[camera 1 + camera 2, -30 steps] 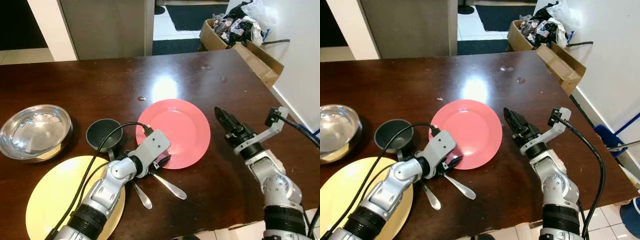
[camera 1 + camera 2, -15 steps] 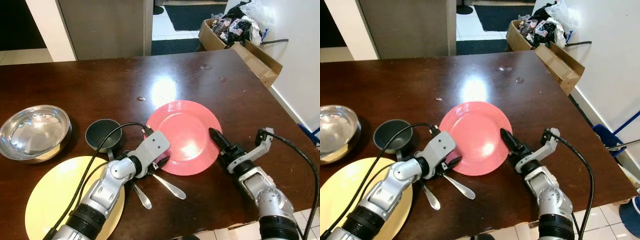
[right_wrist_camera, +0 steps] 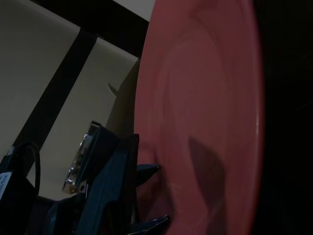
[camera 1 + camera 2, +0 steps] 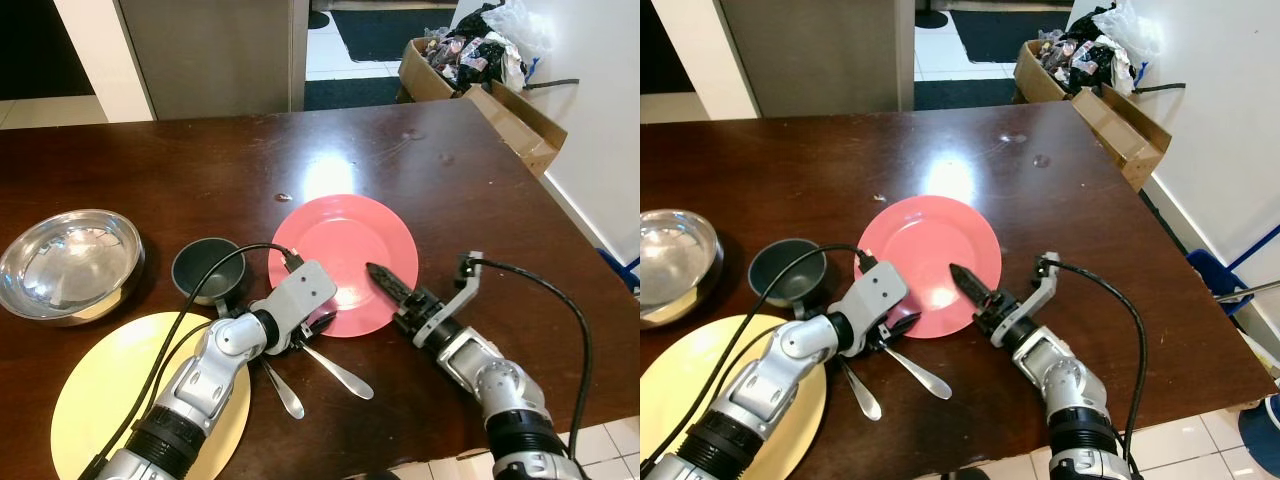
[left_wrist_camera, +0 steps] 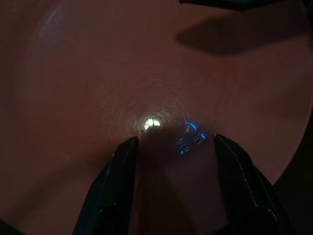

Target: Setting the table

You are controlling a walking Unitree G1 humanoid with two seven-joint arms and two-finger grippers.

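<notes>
A pink plate [image 4: 335, 245] lies on the dark wooden table [image 4: 180, 170], in front of me. My left gripper [image 4: 322, 322] rests at the plate's near rim; in the left wrist view its fingers [image 5: 121, 161] stand open over the pink surface. My right gripper [image 4: 372, 269] reaches in from the right and lies low over the plate's right half, its fingers apart around the rim, one above the plate and the other hidden beneath it. Two metal spoons [image 4: 340, 372] lie just near of the plate, beside the left wrist.
A small dark cup [image 4: 208, 270] sits left of the pink plate, a steel bowl [image 4: 70, 262] farther left, and a yellow plate [image 4: 100, 400] under my left forearm. The table's right edge is close to my right arm. A cardboard box [image 4: 500, 100] of rubbish stands beyond the far right corner.
My right gripper swung in from right of the plate to over its right half. The plate slid a little right, then back left. The left gripper stayed put.
</notes>
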